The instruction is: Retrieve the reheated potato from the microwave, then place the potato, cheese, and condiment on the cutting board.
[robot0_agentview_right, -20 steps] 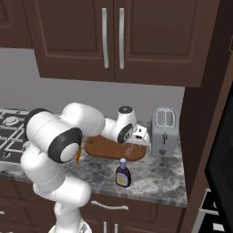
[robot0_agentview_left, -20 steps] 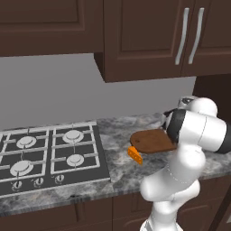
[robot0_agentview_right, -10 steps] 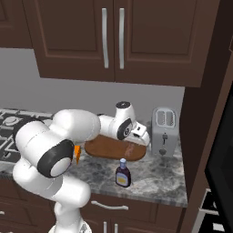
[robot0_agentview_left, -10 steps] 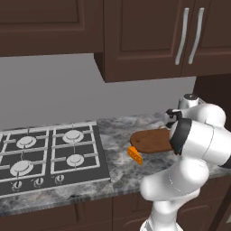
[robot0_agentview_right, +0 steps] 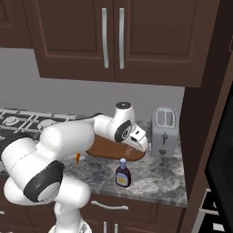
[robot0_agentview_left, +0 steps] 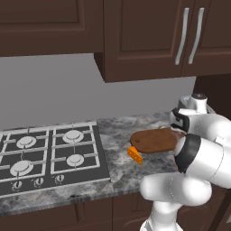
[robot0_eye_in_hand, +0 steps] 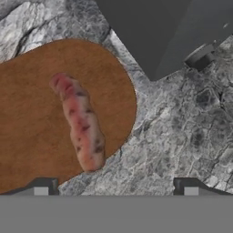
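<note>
One potato [robot0_eye_in_hand: 80, 124] lies on the cutting board [robot0_eye_in_hand: 32, 113]; one cheese [robot0_agentview_left: 134, 154] and one condiment [robot0_agentview_right: 122, 173] sit off it; the gripper [robot0_eye_in_hand: 115, 185] hangs spread wide, holding nothing

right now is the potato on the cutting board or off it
On it. In the hand view the potato lies flat on the cutting board, released; the open gripper has its tips spread wide of it.

The lumpy potato [robot0_eye_in_hand: 81, 124] lies flat on the cutting board [robot0_eye_in_hand: 32, 123] near its rounded edge; the cheese [robot0_agentview_left: 134, 154] lies beside the board, and the condiment bottle [robot0_agentview_right: 122, 172] stands upright near the counter's front edge.
</note>
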Robot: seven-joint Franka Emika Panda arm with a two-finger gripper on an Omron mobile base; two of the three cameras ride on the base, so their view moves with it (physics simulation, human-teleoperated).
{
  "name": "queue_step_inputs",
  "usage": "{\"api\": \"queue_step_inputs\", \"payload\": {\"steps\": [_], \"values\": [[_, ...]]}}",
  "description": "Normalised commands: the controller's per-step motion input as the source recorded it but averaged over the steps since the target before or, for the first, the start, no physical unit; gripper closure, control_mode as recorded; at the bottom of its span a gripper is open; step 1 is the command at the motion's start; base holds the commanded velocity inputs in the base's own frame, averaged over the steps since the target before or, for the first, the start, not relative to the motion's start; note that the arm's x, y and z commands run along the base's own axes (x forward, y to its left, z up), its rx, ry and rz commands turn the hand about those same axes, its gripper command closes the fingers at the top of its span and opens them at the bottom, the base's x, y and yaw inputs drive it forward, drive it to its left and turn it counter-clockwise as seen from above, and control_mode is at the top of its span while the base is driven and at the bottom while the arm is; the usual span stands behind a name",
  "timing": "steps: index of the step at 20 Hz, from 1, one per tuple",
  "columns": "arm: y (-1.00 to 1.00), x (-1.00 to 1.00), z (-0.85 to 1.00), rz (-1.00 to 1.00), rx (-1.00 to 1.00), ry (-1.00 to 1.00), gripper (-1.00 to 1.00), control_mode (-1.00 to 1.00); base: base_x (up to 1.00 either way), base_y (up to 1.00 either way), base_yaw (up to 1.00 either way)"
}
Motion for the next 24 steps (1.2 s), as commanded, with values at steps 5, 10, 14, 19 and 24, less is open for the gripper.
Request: {"api": "queue_step_inputs", "payload": {"steps": [5, 10, 14, 19, 24], "values": [[0.0, -0.38, 0.14, -0.01, 0.01, -0.01, -1.0, -1.0, 0.0, 0.0, 0.0], [-0.01, -0.35, 0.13, 0.0, 0.0, -0.02, -1.0, -1.0, 0.0, 0.0, 0.0], [-0.02, -0.4, 0.03, 0.0, 0.0, -0.02, -1.0, -1.0, 0.0, 0.0, 0.0], [0.0, -0.24, 0.0, 0.0, 0.0, -0.06, -1.0, -1.0, 0.0, 0.0, 0.0], [0.0, -0.15, 0.02, -0.02, 0.0, -0.05, -1.0, -1.0, 0.0, 0.0, 0.0]]}}
